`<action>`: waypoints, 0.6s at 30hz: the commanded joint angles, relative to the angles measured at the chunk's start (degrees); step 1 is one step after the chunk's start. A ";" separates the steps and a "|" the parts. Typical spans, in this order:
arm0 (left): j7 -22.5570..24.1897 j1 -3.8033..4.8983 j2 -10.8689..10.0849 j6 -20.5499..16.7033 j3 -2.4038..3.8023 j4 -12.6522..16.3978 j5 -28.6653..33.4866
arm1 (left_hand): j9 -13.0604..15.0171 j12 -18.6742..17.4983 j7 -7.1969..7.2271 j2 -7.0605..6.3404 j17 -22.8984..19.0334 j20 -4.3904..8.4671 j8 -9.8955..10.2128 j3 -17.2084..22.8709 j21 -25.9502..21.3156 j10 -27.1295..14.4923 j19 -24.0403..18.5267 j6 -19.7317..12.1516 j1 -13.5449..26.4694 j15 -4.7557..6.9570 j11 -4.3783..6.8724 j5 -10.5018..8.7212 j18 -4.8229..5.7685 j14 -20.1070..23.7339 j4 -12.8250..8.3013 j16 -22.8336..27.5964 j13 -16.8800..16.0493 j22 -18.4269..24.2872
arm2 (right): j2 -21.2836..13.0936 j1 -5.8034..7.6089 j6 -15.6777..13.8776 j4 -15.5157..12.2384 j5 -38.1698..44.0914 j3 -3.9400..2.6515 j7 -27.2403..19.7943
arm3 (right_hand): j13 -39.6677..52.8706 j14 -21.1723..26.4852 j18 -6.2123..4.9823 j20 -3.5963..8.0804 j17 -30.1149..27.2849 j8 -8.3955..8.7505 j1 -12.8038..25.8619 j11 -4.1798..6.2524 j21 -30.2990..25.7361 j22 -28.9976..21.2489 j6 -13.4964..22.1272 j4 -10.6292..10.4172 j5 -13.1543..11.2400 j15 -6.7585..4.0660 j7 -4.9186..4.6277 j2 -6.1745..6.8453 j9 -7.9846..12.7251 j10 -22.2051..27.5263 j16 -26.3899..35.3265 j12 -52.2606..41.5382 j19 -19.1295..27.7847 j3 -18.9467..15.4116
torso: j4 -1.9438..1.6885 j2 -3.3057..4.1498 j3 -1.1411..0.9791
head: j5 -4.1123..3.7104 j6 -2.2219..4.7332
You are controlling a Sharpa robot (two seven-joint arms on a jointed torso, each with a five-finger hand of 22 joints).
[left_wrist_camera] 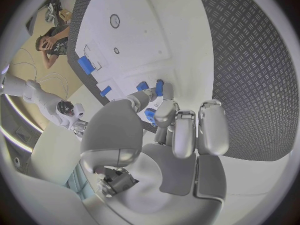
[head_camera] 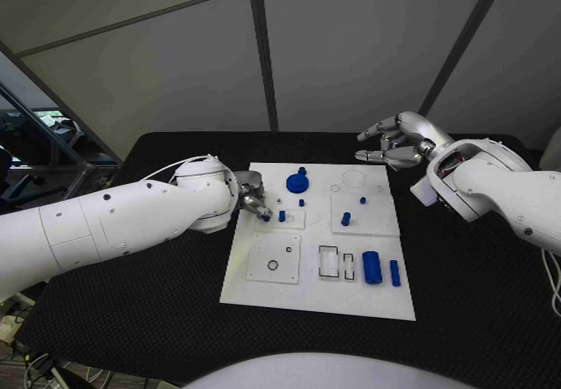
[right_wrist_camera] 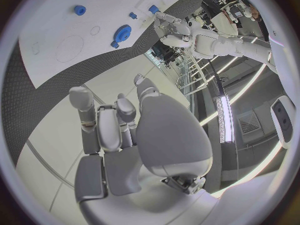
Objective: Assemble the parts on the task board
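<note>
The white task board (head_camera: 315, 296) lies in the middle of the black table. My left hand (head_camera: 250, 203) is low over the board's left edge and pinches a small blue part (left_wrist_camera: 150, 116) between thumb and a finger, next to a blue peg (head_camera: 282, 215). A blue gear (head_camera: 298, 183) sits near the board's far edge, and other small pegs (head_camera: 346, 218) stand mid-board. A thick blue cylinder (head_camera: 372, 267) and a slimmer blue bar (head_camera: 396, 273) lie at the near right. My right hand (head_camera: 397, 142) hovers above the board's far right corner, fingers apart and holding nothing.
Two rectangular slots (head_camera: 328, 261) and a small ring hole (head_camera: 272, 265) are in the board's near half. A faint circle outline (head_camera: 353, 177) marks the far right of the board. Black table (head_camera: 140, 308) surrounds the board on all sides.
</note>
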State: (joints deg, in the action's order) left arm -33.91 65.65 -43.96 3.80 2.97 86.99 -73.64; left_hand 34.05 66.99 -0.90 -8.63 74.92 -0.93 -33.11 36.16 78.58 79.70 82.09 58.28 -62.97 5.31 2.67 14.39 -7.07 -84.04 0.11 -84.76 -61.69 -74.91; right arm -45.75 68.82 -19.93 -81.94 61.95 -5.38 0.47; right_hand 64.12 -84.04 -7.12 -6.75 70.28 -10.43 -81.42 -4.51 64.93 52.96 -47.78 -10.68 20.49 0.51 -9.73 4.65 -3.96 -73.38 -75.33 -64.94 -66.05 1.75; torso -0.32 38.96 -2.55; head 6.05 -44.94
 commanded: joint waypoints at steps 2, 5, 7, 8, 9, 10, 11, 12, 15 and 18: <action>-0.80 -0.50 0.08 2.18 -0.34 -0.07 -0.25 | -0.27 0.15 0.20 0.11 7.24 0.06 0.32 -2.69 0.21 0.16 0.34 0.88 1.61 0.38 0.33 -0.09 3.79 -4.04 1.40 -0.21 -0.35 -3.86 | -0.04 0.10 0.14 -0.08 0.13 -0.03 -0.34 | -0.07 -0.79 -0.71 0.30 -0.02 -0.38 -0.15 0.04 -0.23 -0.04 0.35 -0.29 0.30 -0.36 0.05 -0.17 0.07 0.29 0.21 -0.21 0.15 0.05 | -0.03 -0.01 0.00 | 0.00 -0.08; -0.79 -0.53 0.04 2.26 -0.34 -0.04 -0.25 | -0.39 0.16 0.20 0.33 7.23 0.09 0.44 -4.00 0.31 0.17 0.44 1.13 2.36 0.39 0.33 -0.09 3.83 -4.04 2.29 -0.21 -0.45 -4.02 | -0.07 0.10 0.13 -0.09 0.13 -0.03 -0.34 | -0.09 -0.79 -0.72 0.30 0.00 -0.39 -0.11 0.04 -0.26 -0.08 0.35 -0.34 0.31 -0.36 0.05 -0.17 0.07 0.29 0.21 -0.21 0.17 0.04 | 0.00 0.00 0.00 | 0.04 -0.13; -0.79 -0.55 -0.01 2.30 -0.34 0.00 -0.25 | -0.49 0.23 0.22 0.41 7.23 0.11 0.54 -5.14 0.32 0.21 0.47 1.31 3.02 0.40 0.34 -0.09 3.84 -4.04 3.03 -0.21 -0.60 -4.08 | -0.10 0.10 0.13 -0.10 0.13 -0.03 -0.34 | -0.09 -0.79 -0.72 0.30 0.00 -0.39 -0.11 0.04 -0.26 -0.08 0.35 -0.34 0.31 -0.36 0.05 -0.17 0.07 0.29 0.21 -0.21 0.17 0.04 | -0.01 0.00 0.01 | 0.02 -0.13; -0.79 -0.55 -0.04 2.31 -0.34 0.02 -0.25 | -0.55 0.27 0.18 0.45 7.25 0.11 0.58 -5.86 0.35 0.22 0.51 1.43 3.59 0.38 0.30 -0.12 3.85 -4.05 3.59 -0.22 -0.68 -4.15 | -0.13 0.10 0.13 -0.12 0.13 -0.03 -0.33 | -0.09 -0.79 -0.72 0.30 0.00 -0.39 -0.11 0.04 -0.26 -0.08 0.35 -0.34 0.31 -0.36 0.05 -0.17 0.07 0.29 0.21 -0.21 0.17 0.04 | -0.01 0.01 0.01 | 0.01 -0.14; -0.79 -0.56 -0.06 2.31 -0.34 0.04 -0.25 | -0.59 0.29 0.16 0.44 7.25 0.10 0.62 -6.46 0.33 0.23 0.50 1.52 4.06 0.37 0.29 -0.14 3.85 -4.05 4.04 -0.22 -0.72 -4.15 | -0.15 0.10 0.12 -0.13 0.13 -0.03 -0.32 | -0.09 -0.79 -0.72 0.30 0.00 -0.39 -0.11 0.04 -0.26 -0.08 0.35 -0.34 0.31 -0.36 0.05 -0.17 0.07 0.29 0.21 -0.21 0.17 0.04 | -0.01 0.02 0.00 | -0.01 -0.12; -0.79 -0.57 -0.08 2.28 -0.34 0.05 -0.25 | -0.64 0.33 0.16 0.49 7.26 0.10 0.68 -7.06 0.34 0.24 0.52 1.59 4.42 0.37 0.28 -0.14 3.86 -4.05 4.45 -0.22 -0.79 -4.18 | -0.17 0.10 0.12 -0.14 0.13 -0.03 -0.31 | -0.11 -0.78 -0.72 0.30 -0.04 -0.40 -0.08 0.03 -0.25 -0.07 0.35 -0.36 0.32 -0.36 0.05 -0.17 0.07 0.31 0.24 -0.19 0.16 0.03 | -0.02 0.02 0.01 | -0.02 -0.12; -0.79 -0.57 -0.10 2.25 -0.34 0.05 -0.25 | -0.67 0.31 0.15 0.48 7.25 0.10 0.71 -7.54 0.32 0.23 0.52 1.65 4.73 0.36 0.27 -0.15 3.85 -4.05 4.77 -0.22 -0.79 -4.18 | -0.18 0.10 0.12 -0.14 0.13 -0.03 -0.31 | -0.11 -0.78 -0.72 0.30 -0.04 -0.40 -0.08 0.03 -0.25 -0.07 0.35 -0.37 0.32 -0.36 0.05 -0.17 0.07 0.31 0.24 -0.19 0.16 0.03 | -0.02 0.01 0.01 | -0.04 -0.12; -0.79 -0.58 -0.11 2.20 -0.34 0.03 -0.25 | -0.72 0.34 0.12 0.48 7.24 0.09 0.76 -8.44 0.32 0.23 0.53 1.77 5.33 0.35 0.25 -0.18 3.86 -4.04 5.40 -0.21 -0.85 -4.21 | -0.18 0.10 0.12 -0.14 0.13 -0.03 -0.31 | -0.11 -0.78 -0.72 0.30 -0.04 -0.40 -0.08 0.03 -0.25 -0.07 0.35 -0.37 0.32 -0.36 0.05 -0.17 0.07 0.31 0.24 -0.19 0.16 0.03 | -0.02 -0.02 0.02 | -0.03 -0.12; -0.79 -0.58 -0.13 2.03 -0.34 -0.01 -0.25 | -0.81 0.32 0.11 0.61 7.26 0.09 0.87 -10.06 0.29 0.20 0.55 1.93 5.99 0.35 0.23 -0.16 3.86 -4.05 6.31 -0.22 -0.91 -4.25 | -0.19 0.10 0.11 -0.16 0.13 -0.03 -0.31 | -0.11 -0.78 -0.72 0.30 -0.04 -0.40 -0.08 0.03 -0.25 -0.07 0.35 -0.37 0.32 -0.36 0.05 -0.17 0.07 0.31 0.24 -0.19 0.16 0.03 | -0.02 -0.01 0.02 | -0.04 -0.11; -0.78 -0.59 -0.10 1.58 -0.34 -0.17 -0.25 | -0.96 0.30 0.12 0.90 7.25 0.08 1.08 -12.50 0.19 0.14 0.54 2.03 6.06 0.38 0.23 -0.13 3.85 -4.04 7.21 -0.21 -1.02 -4.27 | -0.20 0.10 0.07 -0.15 0.13 -0.03 -0.32 | -0.19 -0.76 -0.74 0.30 -0.12 -0.40 -0.02 0.03 -0.33 -0.17 0.35 -0.42 0.33 -0.36 0.05 -0.16 0.07 0.36 0.31 -0.13 0.22 0.01 | -0.03 0.00 0.02 | -0.04 -0.08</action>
State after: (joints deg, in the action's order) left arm -34.02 65.08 -44.07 4.67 2.67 86.93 -73.69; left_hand 33.16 66.99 -0.60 -7.97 74.91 -0.73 -32.22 24.17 78.57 80.06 82.30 60.21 -57.44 5.57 3.03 14.39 -7.06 -83.85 7.10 -84.76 -62.66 -74.91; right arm -45.92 68.82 -19.94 -82.01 61.96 -5.38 0.47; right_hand 63.99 -84.04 -7.12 -6.75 70.25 -10.64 -81.42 -4.51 64.94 52.92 -47.78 -10.68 20.49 0.51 -9.73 4.65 -3.96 -73.38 -75.33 -64.94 -66.05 1.75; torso -0.35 38.96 -2.53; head 6.01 -45.07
